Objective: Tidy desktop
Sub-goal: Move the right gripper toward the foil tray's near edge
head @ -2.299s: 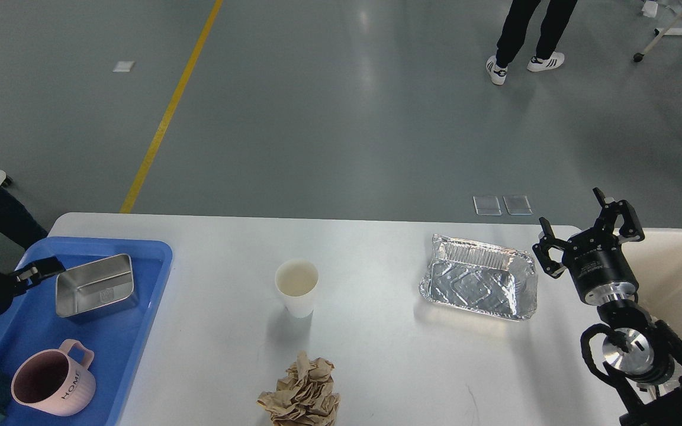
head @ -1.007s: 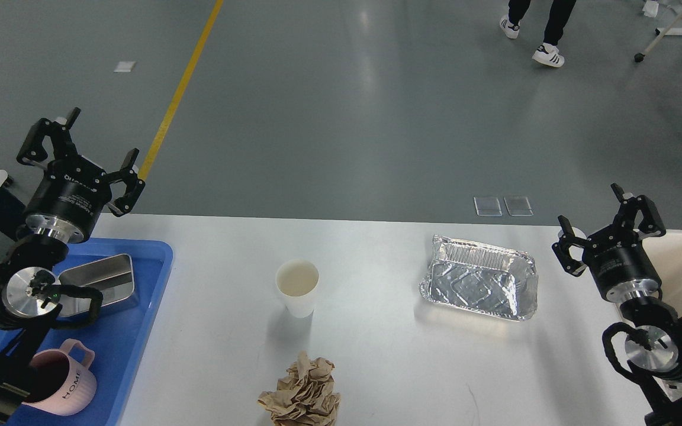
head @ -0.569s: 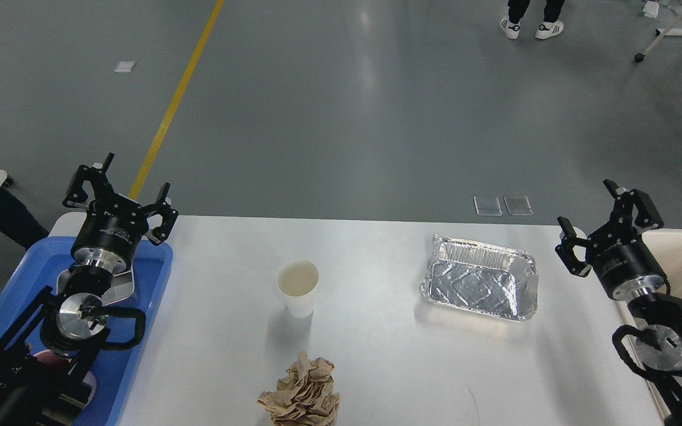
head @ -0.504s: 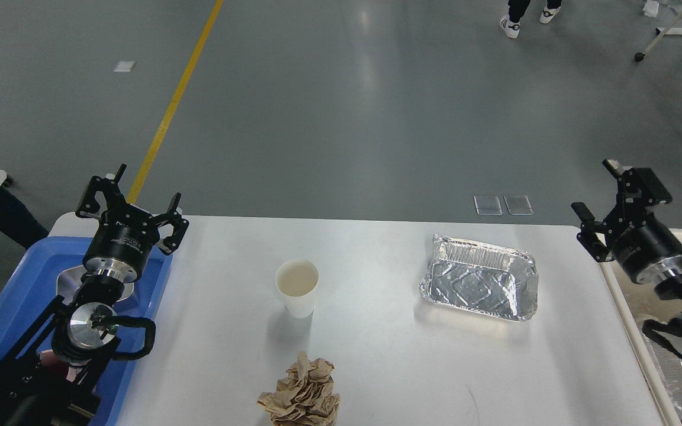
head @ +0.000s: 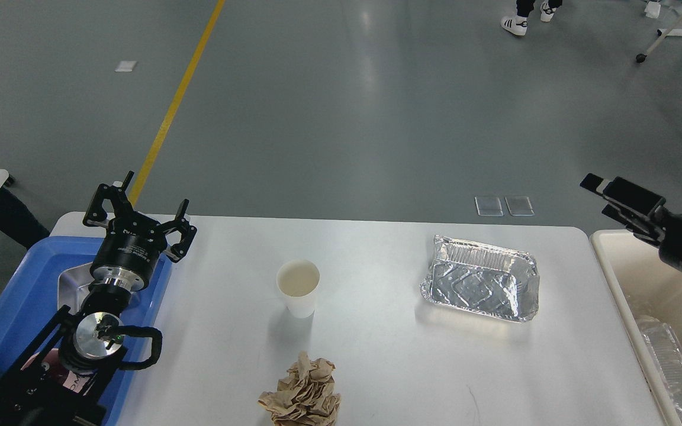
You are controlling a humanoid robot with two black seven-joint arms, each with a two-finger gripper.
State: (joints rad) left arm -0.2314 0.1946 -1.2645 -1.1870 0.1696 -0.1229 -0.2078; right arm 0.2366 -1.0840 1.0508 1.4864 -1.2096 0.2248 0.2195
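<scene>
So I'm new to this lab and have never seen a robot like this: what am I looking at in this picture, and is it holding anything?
This is one view from the robot's own head, looking down at its work surface. The black arm at the left ends in the left gripper, fingers spread open and empty, above the blue plastic tray. The right gripper reaches in at the right edge, above the beige bin; it is open too. On the white rectangular desktop stand a white paper cup, a shiny foil tray and a crumpled ball of brown paper. Nothing is held.
</scene>
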